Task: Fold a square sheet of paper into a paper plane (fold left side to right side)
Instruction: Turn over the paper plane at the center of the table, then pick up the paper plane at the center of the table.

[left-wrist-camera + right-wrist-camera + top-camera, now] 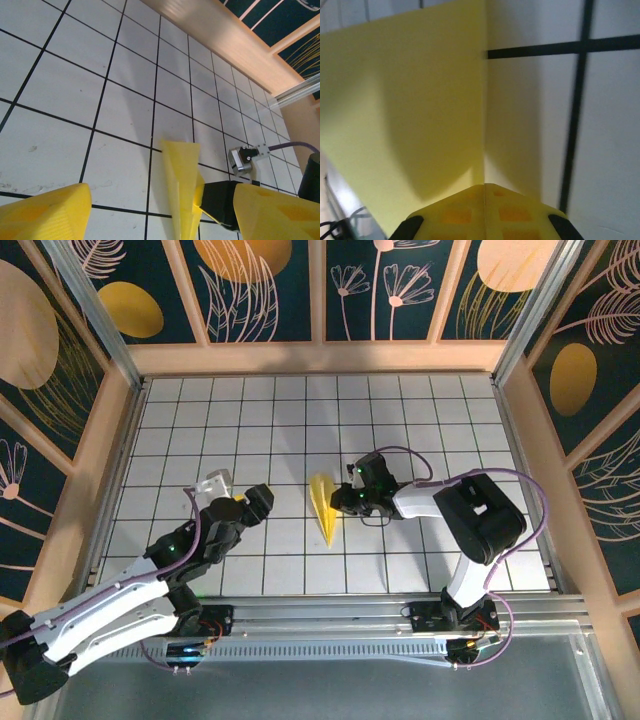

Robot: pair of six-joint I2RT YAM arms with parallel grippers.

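The square sheet of paper (322,505) lies mid-table, folded into a narrow yellow paper plane with its point toward the near edge. In the left wrist view the paper plane (182,190) stands partly raised along its crease. My right gripper (347,502) is shut, and its closed tips (485,187) touch the paper's (405,115) right edge. I cannot tell whether any paper is pinched between them. My left gripper (264,496) is open about one tile to the left of the paper, its yellow fingers (50,212) spread wide with nothing between them.
The white grid table (250,420) is boxed in by wooden walls (320,357) at the back and sides. A metal rail (380,610) runs along the near edge. The right arm's elbow (480,515) rises over the right half of the table.
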